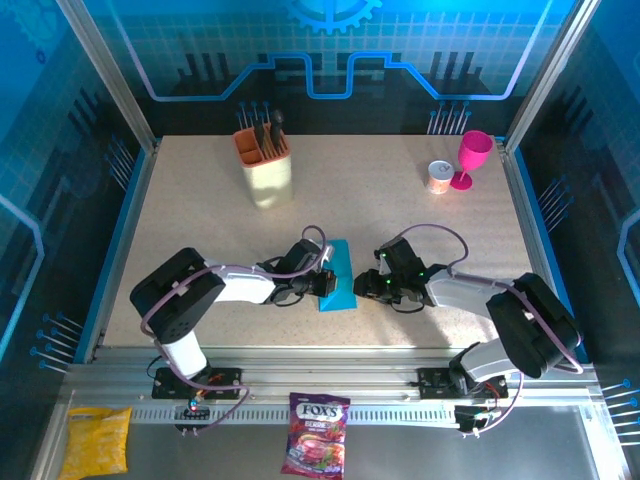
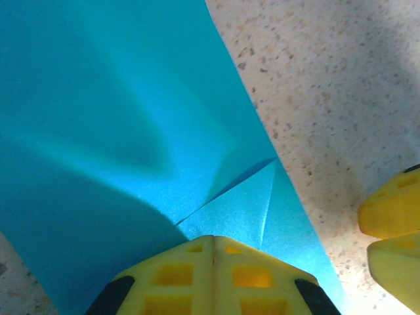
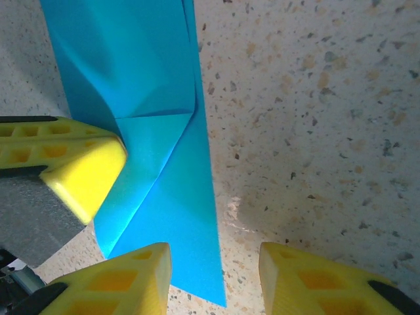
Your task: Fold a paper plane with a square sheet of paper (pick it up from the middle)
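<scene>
The square sheet of paper [image 1: 338, 275] lies on the speckled table between the two arms. It is cyan-blue and folded into a narrow strip with diagonal creases [image 2: 230, 190]. My left gripper [image 2: 213, 239] is shut, its joined yellow tips resting on top of the folded paper [image 3: 164, 170] near a flap's corner. My right gripper [image 3: 215, 262] is open just right of it, low over the table. The left of its fingers [image 3: 141, 275] is over the paper's near end and the right one over bare table. The paper's long right edge runs between them.
A beige utensil holder [image 1: 267, 170] stands at the back left. A pink goblet [image 1: 472, 158] and a small can [image 1: 438, 177] are at the back right. A candy bag [image 1: 316, 432] and a yellow packet [image 1: 96, 440] lie in front of the arm bases.
</scene>
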### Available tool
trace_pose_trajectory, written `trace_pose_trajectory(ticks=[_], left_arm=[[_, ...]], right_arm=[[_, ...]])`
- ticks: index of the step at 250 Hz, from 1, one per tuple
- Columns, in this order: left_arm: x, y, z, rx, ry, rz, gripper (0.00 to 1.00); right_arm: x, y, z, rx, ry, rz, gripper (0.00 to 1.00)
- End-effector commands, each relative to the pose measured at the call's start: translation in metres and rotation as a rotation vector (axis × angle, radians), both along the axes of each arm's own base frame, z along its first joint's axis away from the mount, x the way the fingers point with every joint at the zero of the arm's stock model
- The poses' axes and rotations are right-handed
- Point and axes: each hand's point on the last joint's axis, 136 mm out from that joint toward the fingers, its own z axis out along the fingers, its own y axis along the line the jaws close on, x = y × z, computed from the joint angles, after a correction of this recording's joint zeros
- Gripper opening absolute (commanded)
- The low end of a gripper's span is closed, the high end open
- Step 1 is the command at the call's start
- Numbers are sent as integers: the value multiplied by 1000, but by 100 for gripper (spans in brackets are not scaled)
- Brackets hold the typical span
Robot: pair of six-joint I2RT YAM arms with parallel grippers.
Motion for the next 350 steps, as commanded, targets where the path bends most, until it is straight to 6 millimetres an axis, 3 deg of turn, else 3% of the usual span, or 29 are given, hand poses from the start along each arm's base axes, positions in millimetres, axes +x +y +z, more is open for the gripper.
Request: trace_pose_trajectory(ticks=[1,30,52,86,140,192,254,301,350], left_arm=[[1,3,-6,13,-9,-13,0],[-1,3,-7,13,-5,-16,0],[-2,3,-9,11,0,-20,0],[-5,1,-9,-7,8,-26,0],[-6,-2,-7,-30,13,-28,0],[-7,-5,-1,-47,9,-33,0],[6,-3,25,-135,18,23,0],[19,0,41,-174,9,34,0],[11,-2,51,-209,9,21,0]], right_arm=[[-4,5,-4,9,17,15,41],[0,11,2,29,1,31,34],[5,15,9,43,-20,37,19],[17,22,21,58,-48,36,7],[35,40,23,101,-44,42,4],[43,51,2,112,-2,31,0],[29,35,-32,53,55,2,0],[23,29,-37,39,62,-5,0],[23,30,-36,44,58,-3,0]])
